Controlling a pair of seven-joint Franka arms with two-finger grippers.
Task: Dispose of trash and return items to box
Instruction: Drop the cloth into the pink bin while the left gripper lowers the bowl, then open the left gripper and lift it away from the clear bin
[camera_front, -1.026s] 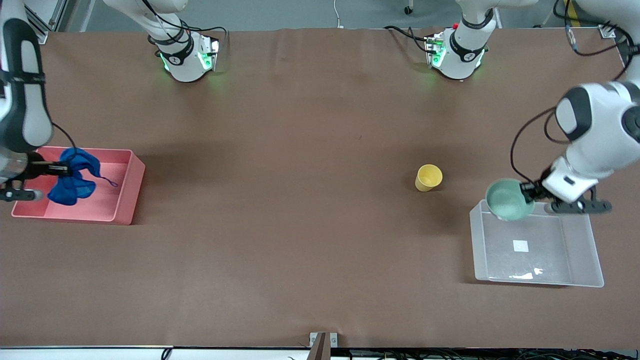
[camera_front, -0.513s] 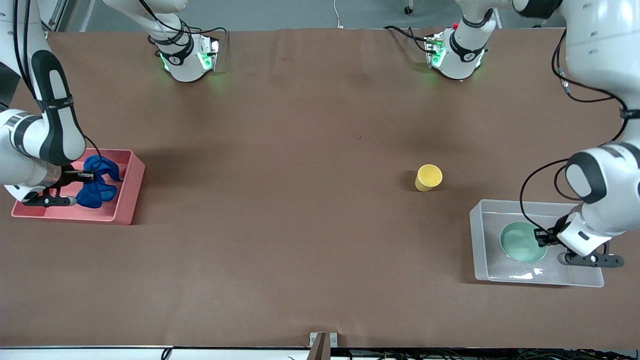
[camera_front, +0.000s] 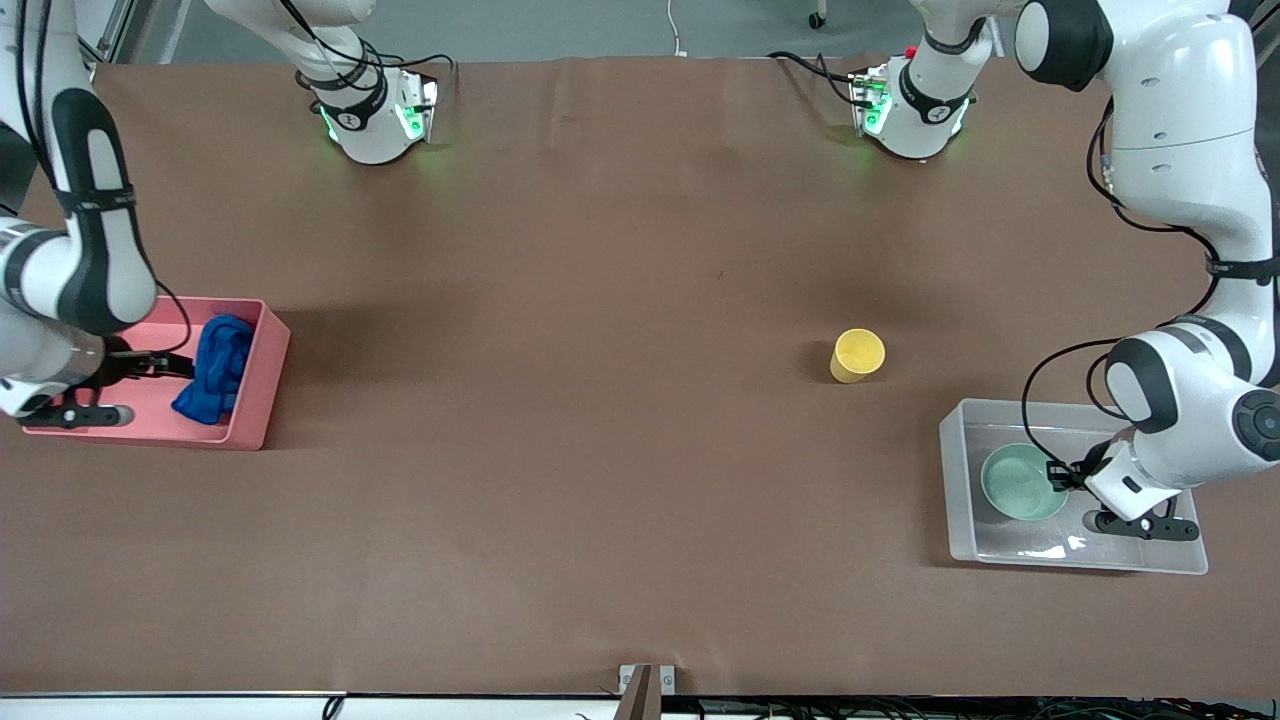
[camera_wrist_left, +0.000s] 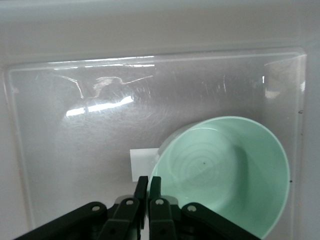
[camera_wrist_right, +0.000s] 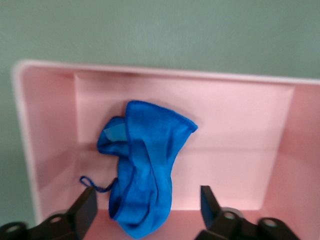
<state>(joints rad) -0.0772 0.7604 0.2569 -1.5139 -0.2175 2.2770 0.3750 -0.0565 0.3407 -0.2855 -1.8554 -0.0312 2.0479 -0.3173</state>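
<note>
The blue rag (camera_front: 215, 368) lies loose in the pink bin (camera_front: 262, 385), against its wall toward the table's middle. My right gripper (camera_front: 170, 366) is open over that bin, beside the rag and not touching it. In the right wrist view the rag (camera_wrist_right: 147, 155) lies between my spread fingers (camera_wrist_right: 85, 206). My left gripper (camera_front: 1058, 476) is low inside the clear box (camera_front: 1170, 562), shut on the rim of the mint-green bowl (camera_front: 1020, 482). The left wrist view shows the gripper (camera_wrist_left: 149, 186) pinching the tilted bowl (camera_wrist_left: 225, 175), which partly covers the white label (camera_wrist_left: 141, 165). The yellow cup (camera_front: 857, 355) stands on the table.
The pink bin stands at the right arm's end of the table and the clear box at the left arm's end. The cup stands a little farther from the front camera than the box, toward the table's middle. Brown cloth covers the table.
My left gripper has carried the bowl from above the box's rim down into the box. My right gripper has opened and let the rag drop into the pink bin.
</note>
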